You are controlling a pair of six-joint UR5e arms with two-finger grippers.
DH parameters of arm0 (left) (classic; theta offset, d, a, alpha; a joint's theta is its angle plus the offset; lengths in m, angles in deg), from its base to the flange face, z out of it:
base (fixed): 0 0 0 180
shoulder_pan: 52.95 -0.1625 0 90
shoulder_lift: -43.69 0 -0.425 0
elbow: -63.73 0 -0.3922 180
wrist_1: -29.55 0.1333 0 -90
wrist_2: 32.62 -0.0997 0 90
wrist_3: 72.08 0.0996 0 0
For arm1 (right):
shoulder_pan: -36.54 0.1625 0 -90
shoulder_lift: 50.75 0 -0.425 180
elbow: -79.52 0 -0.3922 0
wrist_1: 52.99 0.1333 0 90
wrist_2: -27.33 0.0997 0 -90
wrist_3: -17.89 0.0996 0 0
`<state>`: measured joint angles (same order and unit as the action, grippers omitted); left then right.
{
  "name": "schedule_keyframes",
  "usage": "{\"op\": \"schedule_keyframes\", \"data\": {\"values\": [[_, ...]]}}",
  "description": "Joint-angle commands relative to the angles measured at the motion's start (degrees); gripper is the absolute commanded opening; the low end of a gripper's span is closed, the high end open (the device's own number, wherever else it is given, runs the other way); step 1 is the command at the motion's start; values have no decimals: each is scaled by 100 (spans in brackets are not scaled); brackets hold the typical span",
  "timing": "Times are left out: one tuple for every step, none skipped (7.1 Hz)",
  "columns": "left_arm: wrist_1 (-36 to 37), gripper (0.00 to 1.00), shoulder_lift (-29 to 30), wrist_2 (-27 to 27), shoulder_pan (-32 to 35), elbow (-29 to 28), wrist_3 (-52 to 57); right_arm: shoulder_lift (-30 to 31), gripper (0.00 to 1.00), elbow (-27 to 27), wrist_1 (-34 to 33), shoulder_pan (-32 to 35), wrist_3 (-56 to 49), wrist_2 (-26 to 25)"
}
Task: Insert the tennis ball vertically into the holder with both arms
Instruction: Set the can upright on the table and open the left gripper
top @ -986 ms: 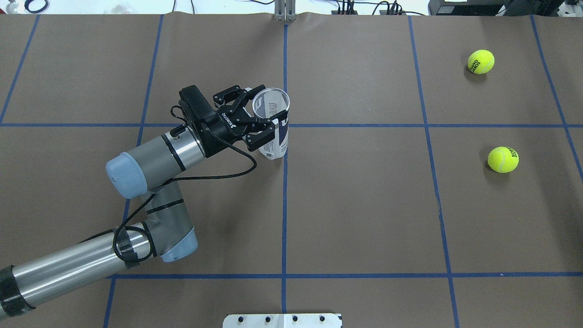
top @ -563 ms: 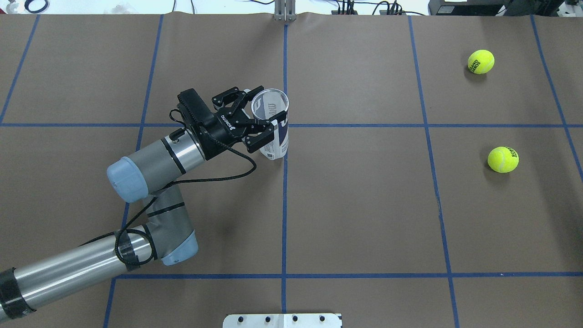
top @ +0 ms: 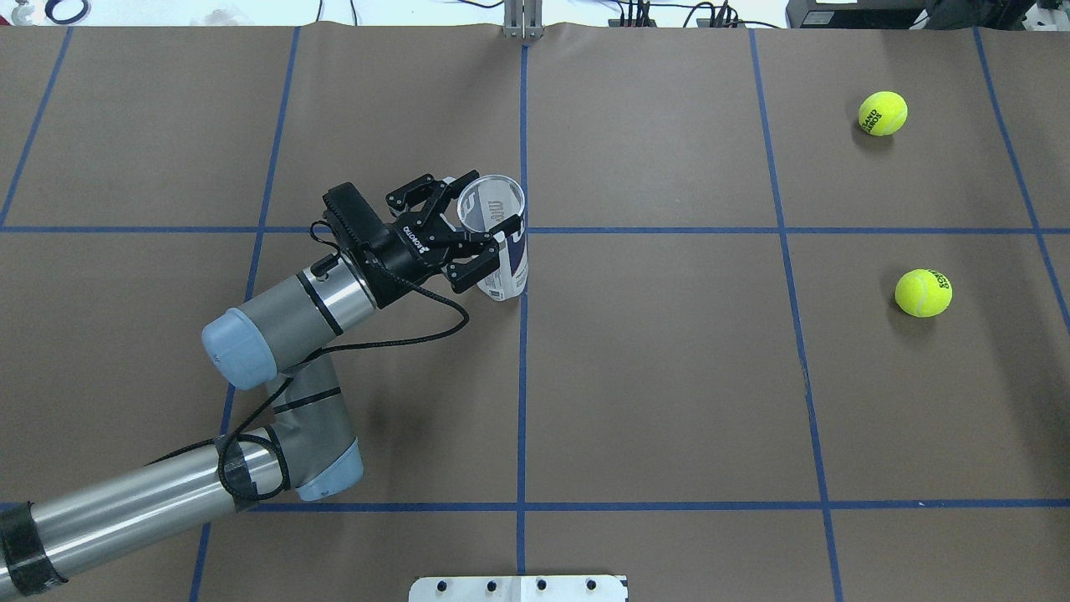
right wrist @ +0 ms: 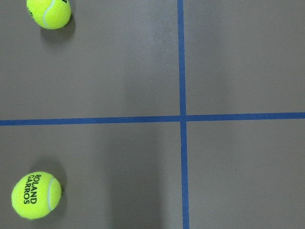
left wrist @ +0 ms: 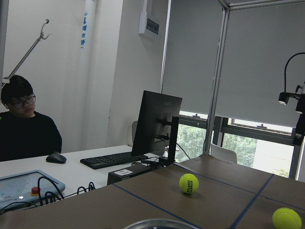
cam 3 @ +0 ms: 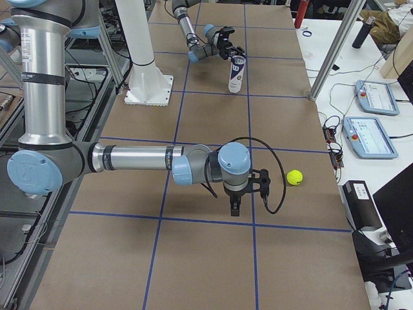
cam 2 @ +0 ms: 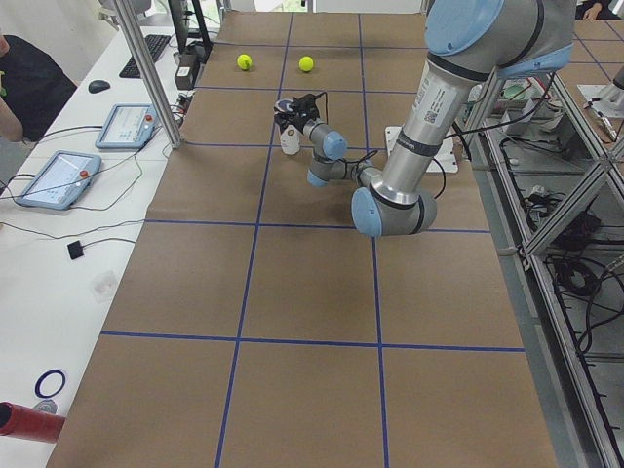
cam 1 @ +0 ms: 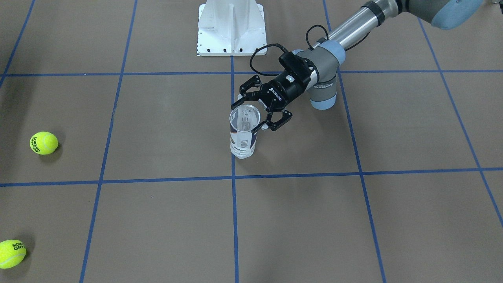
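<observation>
The brown paper-covered tabletop (top: 669,376), ruled into squares by blue tape, carries everything. The silver-grey jointed left arm (top: 284,301) with light blue joint caps reaches in from the near left towards the middle. The matching right arm (cam 3: 135,158) stretches low over the right half. The black two-fingered left tool (top: 481,219) is clenched on the clear plastic tube (top: 506,263) with the white and navy label, with one finger on either side just under the rim. The right tool (cam 3: 248,194) hangs pointing down at the tabletop, and it is released. Its wrist view shows only bare paper and balls.

The tube stands near the centre of the tabletop, just left of the middle blue line. Its long axis is close to vertical, the open mouth is up and the base is at or just off the paper. The two yellow-green tennis balls (top: 883,113) (top: 923,293) lie loose at the far right, well apart from the tube.

The step in hand looks like setting the holder upright on the tabletop. Next, the right tool must descend on one ball and grip it. It must then carry the ball above the open mouth and release it straight down the tube's axis.
</observation>
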<state>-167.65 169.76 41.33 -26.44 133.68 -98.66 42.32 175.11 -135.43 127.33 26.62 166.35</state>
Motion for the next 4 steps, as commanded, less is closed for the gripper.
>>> {"op": "schedule_keyframes", "data": {"values": [[-4, 58, -21, -3, -6, -17, 4, 0, 100, -15, 0, 0, -3, -7], [-4, 70, -21, -3, -6, -8, 4, 0, 100, -23, 0, 0, -3, -7], [-12, 97, -12, -38, -6, 10, 4, -9, 100, -23, 0, 0, -3, -7], [-21, 99, -21, -38, -6, 10, 4, -26, 100, -32, -9, 0, -3, -7]]}}
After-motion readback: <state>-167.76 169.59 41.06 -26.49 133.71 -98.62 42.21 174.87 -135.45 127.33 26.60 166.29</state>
